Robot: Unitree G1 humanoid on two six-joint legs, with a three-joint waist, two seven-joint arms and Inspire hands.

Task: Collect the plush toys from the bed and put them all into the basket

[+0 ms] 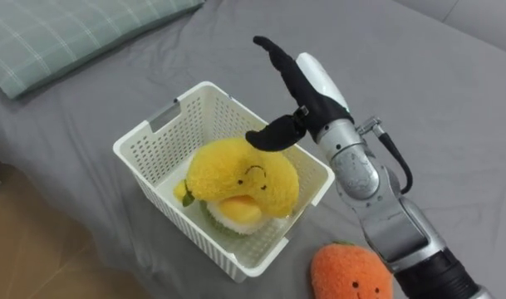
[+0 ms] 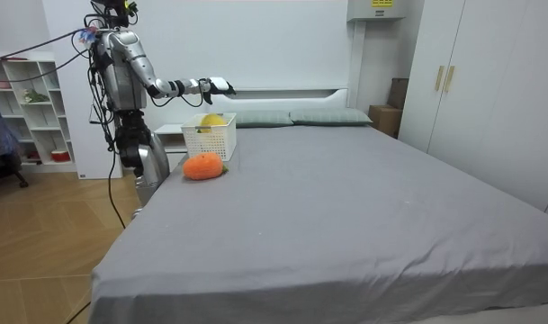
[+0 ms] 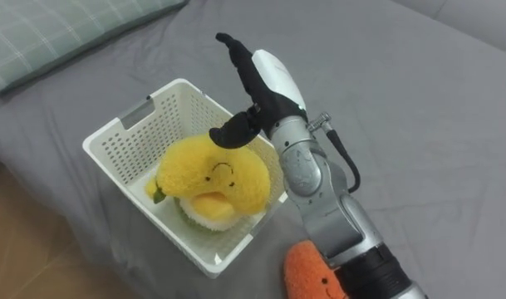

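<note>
From my station the biggest thing is the bed [image 2: 363, 216], covered by a plain grey sheet that is smooth across most of it. Its far end is cut off at the room view's right. Behind it stands a pale wardrobe [image 2: 489, 81], also cropped by the edge. On the room view's left there is wooden floor [image 2: 40, 252] and a white shelf unit [image 2: 26, 99] whose contents are too small for me to read. The robot stands at the bedside there, with one arm held out level over the mattress.

A checked pillow [image 1: 61, 37] lies at the head of the bed, and I see only part of it. Near it on the sheet sits a white lattice basket [image 1: 153, 166]. A yellow plush toy [image 1: 240, 174] is inside it, lying on something pale and round that is mostly hidden, and I cannot tell what it is. An orange plush toy [image 1: 351, 272] lies on the sheet just beside the basket. The bottom edge cuts it off, and in the right eye view the forearm partly covers it.

The right hand [image 1: 311, 87] hangs above the basket's far corner with its fingers straight, its thumb stuck out sideways over the yellow toy, and nothing in it.
</note>
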